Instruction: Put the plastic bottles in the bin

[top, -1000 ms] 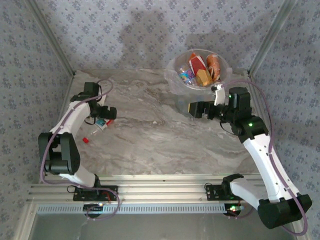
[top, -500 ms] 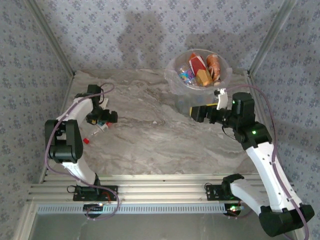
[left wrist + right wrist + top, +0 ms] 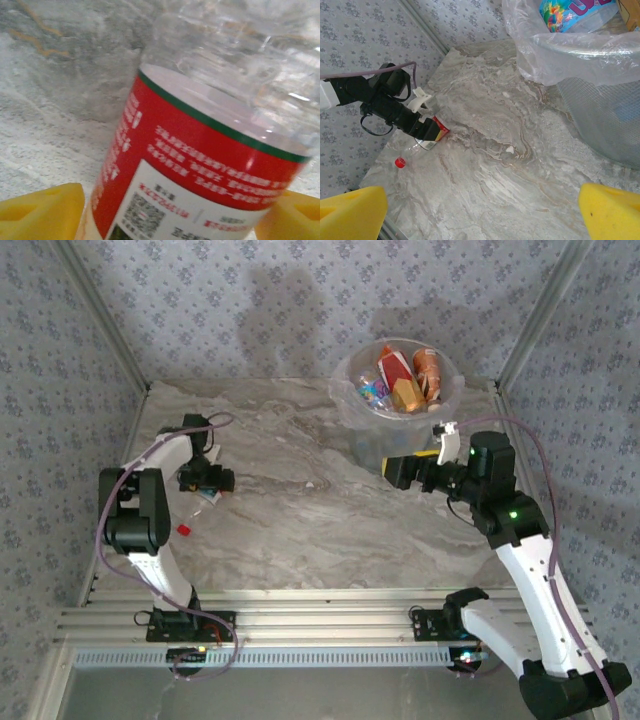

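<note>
- Landmark: the bin (image 3: 366, 432), a translucent greyish-white round bucket, stands at the far right of the marbled table (image 3: 300, 510). A clear bag liner (image 3: 555, 55) is draped over its rim.
- Binned bottles (image 3: 392, 368): several lie heaped inside the bin. Most have orange or red labels; one at the bin's left side has a multicoloured label.
- Loose bottle (image 3: 432, 137): it lies on its side on the table, well apart from the bin, off to the bin's left in the top view and nearer the arm bases.
- Appearance of the loose bottle: the body is clear and crinkled. It has a red label (image 3: 200, 150) edged by a thin green band, with a white panel carrying small print and a square code. Its small red cap (image 3: 183, 529) points away from the bin.
- Left gripper (image 3: 205, 484): it sits down over the labelled end of the loose bottle. In the wrist view its yellow pads (image 3: 42, 210) stand one on each side of the label, close against it. Whether they are pressing the bottle or merely straddling it cannot be told.
- Right gripper (image 3: 482, 212): it sits just beside the bin's near wall, at the side facing the arm bases. Its jaws are spread wide with nothing between them, so it is released.
</note>
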Motion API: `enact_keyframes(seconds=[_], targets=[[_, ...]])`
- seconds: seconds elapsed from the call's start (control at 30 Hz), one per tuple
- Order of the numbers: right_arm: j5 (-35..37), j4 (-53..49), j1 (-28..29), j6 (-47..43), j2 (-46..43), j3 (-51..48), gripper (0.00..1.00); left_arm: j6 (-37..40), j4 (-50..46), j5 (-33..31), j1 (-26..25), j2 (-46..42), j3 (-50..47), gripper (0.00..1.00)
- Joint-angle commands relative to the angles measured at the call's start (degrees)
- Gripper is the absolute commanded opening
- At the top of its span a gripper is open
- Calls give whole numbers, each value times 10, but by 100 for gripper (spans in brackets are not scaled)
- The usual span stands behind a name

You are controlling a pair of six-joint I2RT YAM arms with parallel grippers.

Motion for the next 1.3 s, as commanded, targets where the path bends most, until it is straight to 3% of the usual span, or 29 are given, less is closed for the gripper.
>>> enact_keyframes(seconds=[0.0, 0.13, 0.3, 0.5, 0.67, 0.97, 1.27], targets=[[-4, -4, -3, 11, -9, -6, 100, -7, -25, 0, -17, 15, 18, 79], [-5, -2, -3, 18, -11, -7, 100, -12, -24, 29, -29, 16, 20, 61], [-6, 0, -3, 41, -19, -16, 100, -18, -7, 117, -43, -11, 22, 59], [-60, 58, -2, 120, -20, -49, 100, -44, 77, 345, -86, -89, 16, 58], [-84, 130, 5, 193, -21, -86, 100, -92, 193, 498, -165, -136, 29, 58], [-70, 176, 35, 192, -6, -75, 100, -178, 324, 595, -300, -102, 94, 57], [-53, 194, 65, 183, 31, -59, 100, -198, 365, 602, -357, -113, 72, 59]])
